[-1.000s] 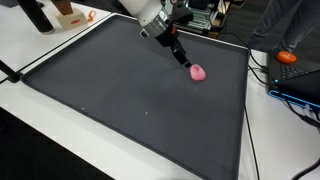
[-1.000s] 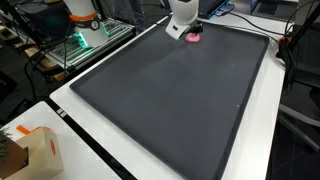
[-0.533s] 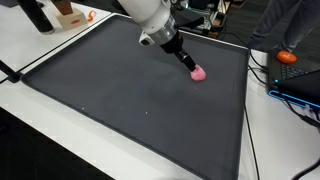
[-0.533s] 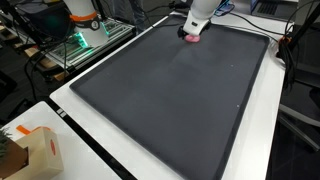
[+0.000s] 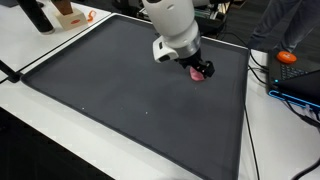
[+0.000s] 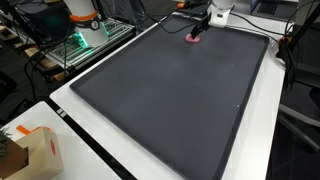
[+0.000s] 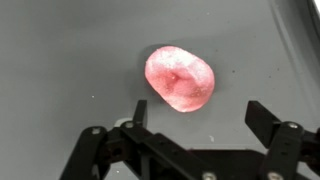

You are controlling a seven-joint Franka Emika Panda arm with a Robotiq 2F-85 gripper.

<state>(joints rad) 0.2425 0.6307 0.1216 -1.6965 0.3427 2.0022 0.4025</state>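
The end effector (image 5: 203,70) hangs low over the far part of a dark mat (image 5: 120,90) that covers most of the white worktop (image 5: 30,125). Right under it lies a pink lump (image 5: 198,77), resting on the mat near the mat's far edge. In the wrist view the fingers (image 7: 140,108) stand wide apart and hold nothing. There the lump (image 7: 180,78) sits just ahead of the end effector (image 7: 200,115), roughly centred on the gap, with bare mat showing between it and each finger. In an exterior view the end effector (image 6: 201,27) partly hides the lump (image 6: 193,38), so it looks just clear of it, though contact cannot be ruled out there. An orange ball (image 5: 288,57) sits off the mat among cables, well apart
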